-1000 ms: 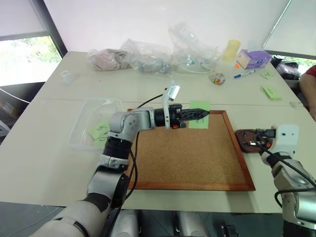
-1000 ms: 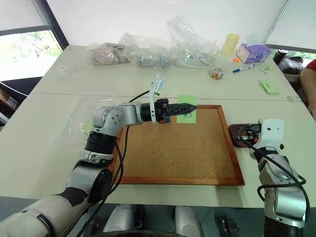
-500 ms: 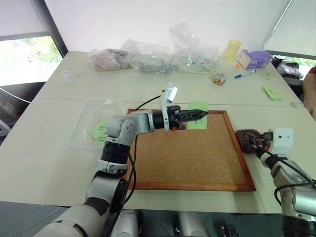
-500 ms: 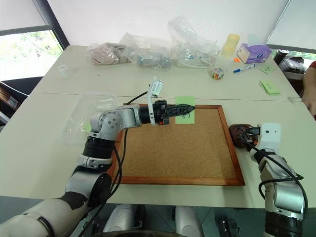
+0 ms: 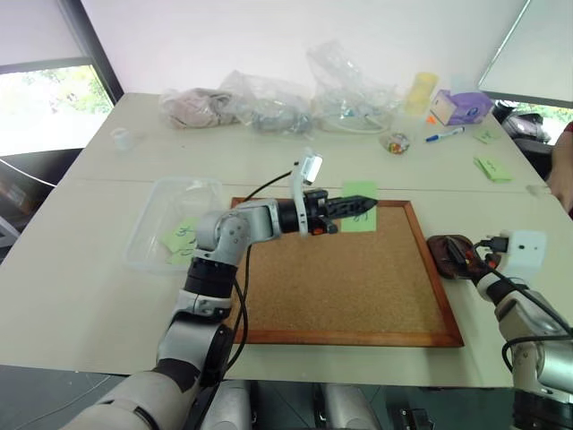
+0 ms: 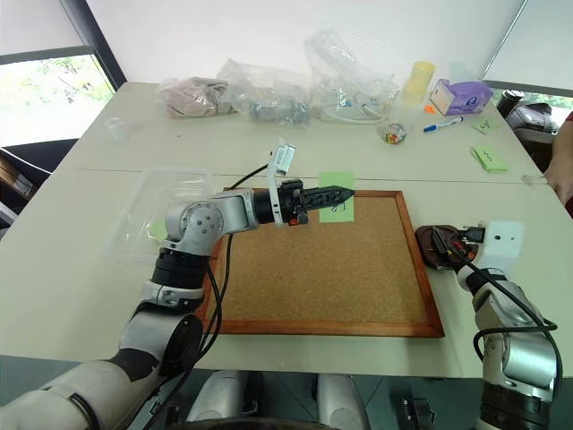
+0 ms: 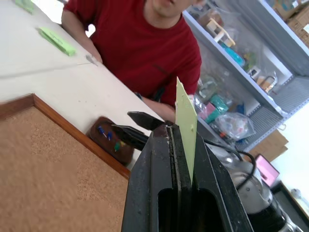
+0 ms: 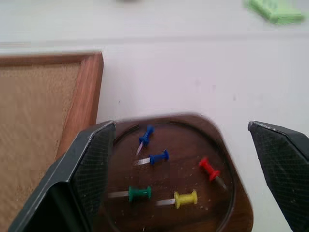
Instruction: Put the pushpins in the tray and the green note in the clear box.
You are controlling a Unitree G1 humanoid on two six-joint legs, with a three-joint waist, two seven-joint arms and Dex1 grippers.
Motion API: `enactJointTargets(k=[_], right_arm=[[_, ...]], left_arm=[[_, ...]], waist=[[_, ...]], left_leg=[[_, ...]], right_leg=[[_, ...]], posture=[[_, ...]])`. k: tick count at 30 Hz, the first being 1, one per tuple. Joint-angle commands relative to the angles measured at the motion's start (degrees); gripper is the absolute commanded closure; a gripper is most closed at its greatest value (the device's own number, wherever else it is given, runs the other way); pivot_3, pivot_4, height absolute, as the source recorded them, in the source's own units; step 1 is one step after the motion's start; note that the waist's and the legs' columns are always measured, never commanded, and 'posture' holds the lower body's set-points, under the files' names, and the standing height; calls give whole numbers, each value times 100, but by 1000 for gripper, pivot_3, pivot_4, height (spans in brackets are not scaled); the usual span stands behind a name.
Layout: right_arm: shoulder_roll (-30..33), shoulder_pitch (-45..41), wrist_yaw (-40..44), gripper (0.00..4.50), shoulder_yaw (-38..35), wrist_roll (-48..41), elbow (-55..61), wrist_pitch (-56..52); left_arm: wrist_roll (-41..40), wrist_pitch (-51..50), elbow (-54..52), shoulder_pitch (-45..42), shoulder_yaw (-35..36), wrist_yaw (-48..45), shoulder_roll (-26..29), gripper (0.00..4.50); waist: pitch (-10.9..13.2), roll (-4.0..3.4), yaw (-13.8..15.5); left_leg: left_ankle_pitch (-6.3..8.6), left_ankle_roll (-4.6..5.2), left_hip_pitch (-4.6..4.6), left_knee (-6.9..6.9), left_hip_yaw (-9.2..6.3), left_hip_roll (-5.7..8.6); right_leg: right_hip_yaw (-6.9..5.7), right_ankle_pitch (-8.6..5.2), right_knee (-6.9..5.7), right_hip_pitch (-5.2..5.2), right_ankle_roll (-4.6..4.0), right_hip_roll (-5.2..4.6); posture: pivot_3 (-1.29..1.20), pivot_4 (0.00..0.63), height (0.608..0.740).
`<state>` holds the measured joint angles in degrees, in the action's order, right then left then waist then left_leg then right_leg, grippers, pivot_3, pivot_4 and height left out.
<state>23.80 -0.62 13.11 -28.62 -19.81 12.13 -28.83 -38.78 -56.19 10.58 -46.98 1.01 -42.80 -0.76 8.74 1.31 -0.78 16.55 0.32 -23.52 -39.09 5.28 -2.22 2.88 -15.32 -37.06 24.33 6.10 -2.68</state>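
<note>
My left gripper [image 5: 362,205] is shut on the green note [image 5: 360,215] and holds it just above the far edge of the corkboard [image 5: 340,287]. In the left wrist view the note [image 7: 186,126] stands edge-on between the closed fingers. The clear box [image 5: 158,193] lies left of the corkboard with green notes inside. The dark brown tray [image 8: 227,212] sits right of the corkboard and holds several pushpins, among them a red one [image 8: 208,168] and a yellow one [image 8: 185,198]. Over the tray my right gripper [image 8: 181,126] is open, with nothing between its fingers.
Wrinkled plastic bags [image 5: 269,103], a yellow cup [image 5: 419,91], a purple box [image 5: 458,106] and a marker [image 5: 443,135] line the table's far side. Green note pads [image 5: 491,167] lie at the far right. A person in a red shirt [image 7: 140,43] sits past the right edge.
My right gripper has opened over the tray; a second ago it was shut. The left gripper keeps the green note in the same place.
</note>
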Motion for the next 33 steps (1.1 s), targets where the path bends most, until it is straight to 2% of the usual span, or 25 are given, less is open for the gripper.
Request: enactJointTargets(k=[1, 3, 7, 10, 12, 14, 18, 21, 26, 29, 33], right_arm=[[114, -93, -55, 40, -239, -57, 574, 353], [263, -107, 42, 40, -173, -59, 930, 380], [752, -443, 539, 40, 356, -457, 1832, -123], [824, -746, 759, 40, 778, -940, 2207, -575], [849, -916, 936, 40, 1209, -1128, 2382, -817], [781, -1102, 1247, 40, 1985, -1212, 2450, -958], [605, -1158, 1611, 40, 3023, -1031, 2216, -882], [550, -1110, 1746, 40, 3486, -812, 2070, -745], [443, -1145, 1782, 40, 3692, -642, 1937, -637], [436, -1111, 1822, 0, 3673, -580, 1893, -599], [425, -1108, 1845, 0, 3675, -506, 1850, -579]], left_arm=[[78, 457, -111, -289, 193, 126, 139, 4500], [198, 642, -109, -487, 316, 243, 428, 4500], [124, 340, -137, -928, 889, 456, 1587, 4500], [39, -99, -188, -987, 1075, 480, 2284, 4500], [50, -411, -202, -924, 1149, 406, 2815, 4500], [37, -907, -230, -622, 1215, 100, 3736, 4500], [246, -911, -109, 89, 928, -471, 4871, 4500], [695, -634, -34, 607, 470, -549, 5240, 4500], [920, -560, -17, 864, 296, -472, 5205, 4500], [970, -514, -47, 894, 312, -374, 5073, 3497], [977, -410, -27, 854, 409, -379, 4994, 1646]], waist=[[1, -1, -2], [6, -10, -20], [16, -23, -119], [16, -22, -144], [20, -17, -132], [23, -13, -181], [30, -8, -160], [33, -1, -53], [54, 60, 90], [54, 63, 92], [54, 63, 74]], left_leg=[[0, 0, 0, 0, 0, 0], [0, 0, 0, 0, 0, 0], [0, 0, 4, 5, -20, 7], [0, 0, 9, 13, -69, 23], [-1, -1, 7, 15, -72, 23], [-3, -5, 2, 13, -73, 24], [-3, -5, 5, 14, -72, 21], [-3, -6, 4, 13, -72, 25], [-3, -5, -5, -5, -69, 35], [-2, -5, -6, -5, -67, 34], [-2, -5, -6, -2, -68, 31]], right_leg=[[0, 0, 0, 0, 0, 0], [0, 0, 0, 0, 0, 0], [10, 1, -3, 6, 2, 14], [1, 1, -10, 0, 2, 19], [-1, 0, -10, 0, 3, 15], [-2, -1, -10, 0, 4, 9], [2, -1, -12, 7, 4, 6], [-1, -3, -10, 2, 0, -11], [-1, -13, -5, -2, -20, -27], [-3, -12, -6, 1, -18, -29], [-7, -10, -10, 4, -14, -26]], posture=[[0, 150, 737], [0, 150, 737], [0, 150, 737], [0, 150, 737], [0, 150, 737], [0, 150, 737], [0, 150, 737], [0, 150, 737], [0, 150, 737], [0, 150, 737], [0, 150, 737]])
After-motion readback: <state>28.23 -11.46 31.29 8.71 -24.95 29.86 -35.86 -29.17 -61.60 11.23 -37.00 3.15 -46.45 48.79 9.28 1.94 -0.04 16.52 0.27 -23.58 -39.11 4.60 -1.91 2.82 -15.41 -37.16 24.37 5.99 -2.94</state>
